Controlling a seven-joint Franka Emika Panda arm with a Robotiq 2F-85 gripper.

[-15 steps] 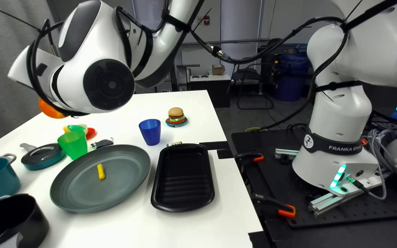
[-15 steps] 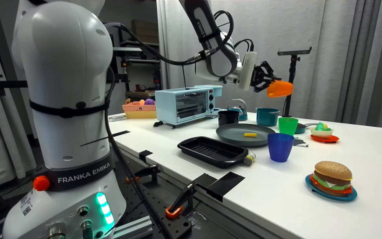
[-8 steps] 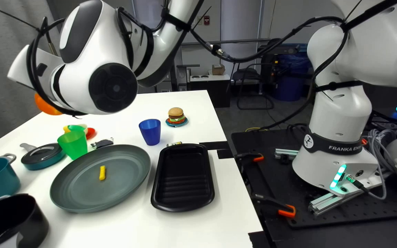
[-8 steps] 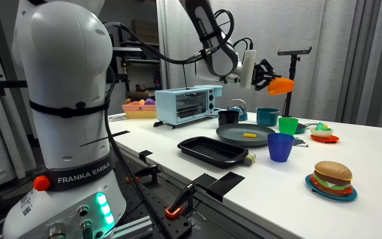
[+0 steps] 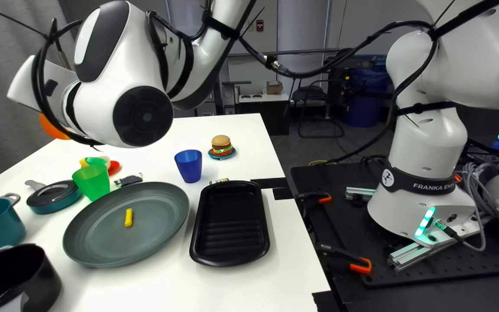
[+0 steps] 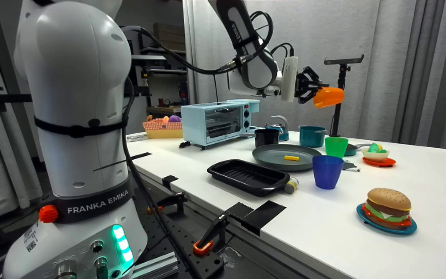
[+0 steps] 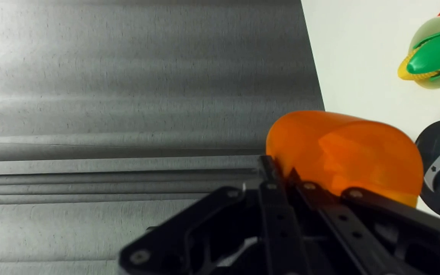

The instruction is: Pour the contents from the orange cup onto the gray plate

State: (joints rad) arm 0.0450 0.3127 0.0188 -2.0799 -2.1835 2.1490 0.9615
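Gray curtain (image 6: 316, 31) behind, white table (image 6: 436, 186) in front, and the gripper (image 7: 281, 168) is clamped on the orange cup (image 6: 330, 97), tipped sideways, up in the air! One yellow stick (image 5: 128, 218) lies on the gray plate (image 5: 158, 219).

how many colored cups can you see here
3: the orange cup held aloft by the gripper, the green cup beside the gray plate, and the blue cup on the table near the black tray. More could be hidden from view.

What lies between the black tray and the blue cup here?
A small can lies between the black tray and the blue cup, close to the tray's end; an exterior view shows it.
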